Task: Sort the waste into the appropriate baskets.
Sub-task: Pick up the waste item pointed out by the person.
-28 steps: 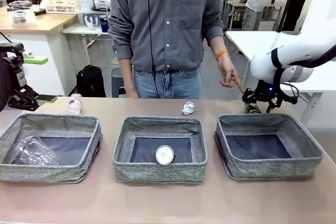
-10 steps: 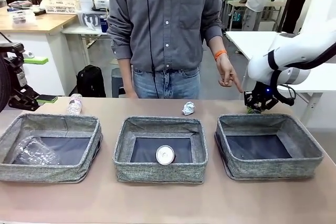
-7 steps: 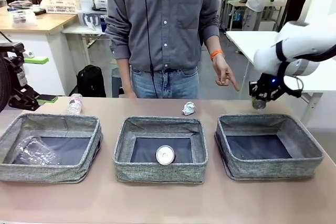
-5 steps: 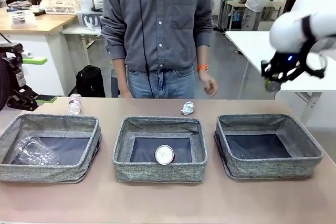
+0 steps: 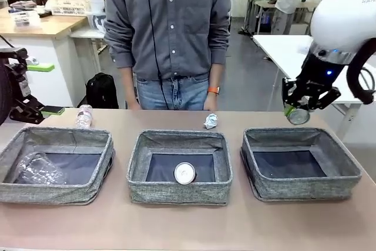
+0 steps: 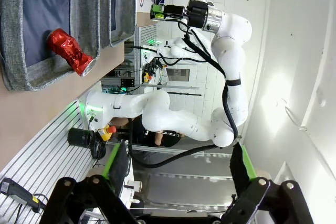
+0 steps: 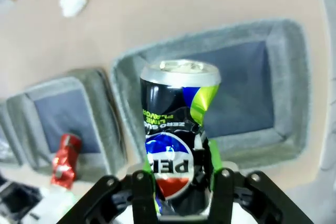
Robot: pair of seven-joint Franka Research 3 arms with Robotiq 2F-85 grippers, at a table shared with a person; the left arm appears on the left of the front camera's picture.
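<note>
My right gripper (image 5: 298, 110) is shut on the dark can with a silver top (image 5: 298, 115), held in the air above the far edge of the right basket (image 5: 305, 187). The right wrist view has the can (image 7: 178, 119) upright between the green pads (image 7: 208, 158), over that basket (image 7: 286, 66). A red soda can (image 5: 184, 173) lies in the middle basket (image 5: 179, 192). Clear crushed plastic (image 5: 36, 168) sits in the left basket (image 5: 47, 193). The paper ball (image 5: 210, 121) and a small plastic bottle (image 5: 83, 116) lie on the table behind the baskets. My left gripper (image 6: 178, 169) is open with nothing between its fingers.
A person in a grey shirt (image 5: 170, 27) stands at the far side, one hand (image 5: 210, 103) hanging near the paper ball. Dark parts of my left arm (image 5: 14, 95) sit at the table's far left. Bare tabletop (image 5: 188, 227) runs in front of the baskets.
My right gripper took the dark can off the table behind the right basket and carried it up, then to above the basket's far edge. The person's pointing hand dropped and drew back leftward.
</note>
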